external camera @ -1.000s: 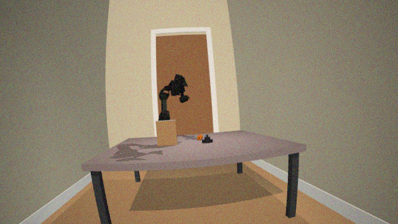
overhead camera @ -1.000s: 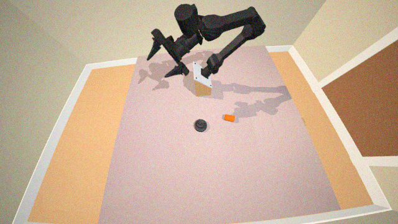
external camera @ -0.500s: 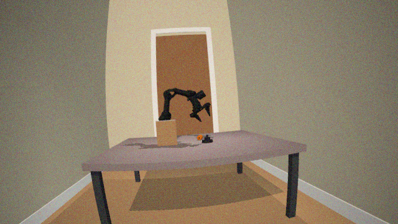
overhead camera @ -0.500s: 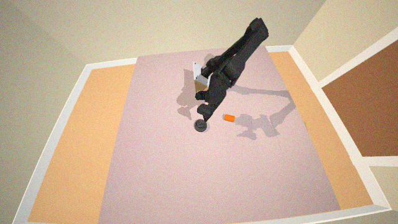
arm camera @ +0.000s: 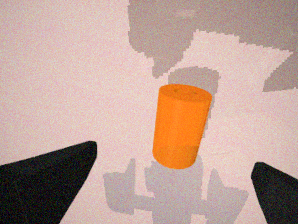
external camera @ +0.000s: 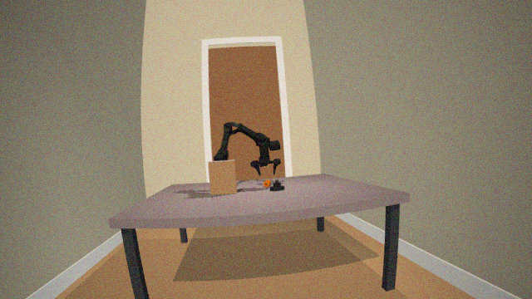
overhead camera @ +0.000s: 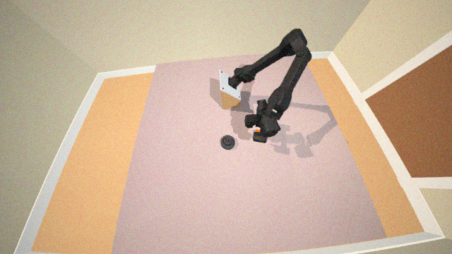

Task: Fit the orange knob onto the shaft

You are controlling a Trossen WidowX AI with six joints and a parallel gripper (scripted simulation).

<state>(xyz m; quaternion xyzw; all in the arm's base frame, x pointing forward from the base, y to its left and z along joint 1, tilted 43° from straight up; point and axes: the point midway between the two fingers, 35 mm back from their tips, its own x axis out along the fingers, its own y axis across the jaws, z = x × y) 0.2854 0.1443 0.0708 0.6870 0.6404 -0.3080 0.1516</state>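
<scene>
The orange knob (overhead camera: 258, 130) (external camera: 267, 183) (arm camera: 181, 127) lies on its side on the table. In the top view it is mostly hidden by the gripper. The wrist view shows its long side and one end face with small dark marks; its hole's flat side cannot be made out. The dark round pedestal (overhead camera: 227, 142) (external camera: 277, 188) stands beside it, with the dark shaft (external camera: 277, 182) upright on top. My gripper (overhead camera: 255, 130) (external camera: 267, 174) (arm camera: 174, 160) is open and empty, pointing down above the knob, with a fingertip on either side of it in the wrist view.
The arm's base stands on a wooden block (overhead camera: 231, 103) (external camera: 222, 178) with a white top plate (overhead camera: 224, 82). The pinkish table (overhead camera: 212, 197) (external camera: 332, 199) carries the block, pedestal and knob. Shadows of the arm fall around the knob.
</scene>
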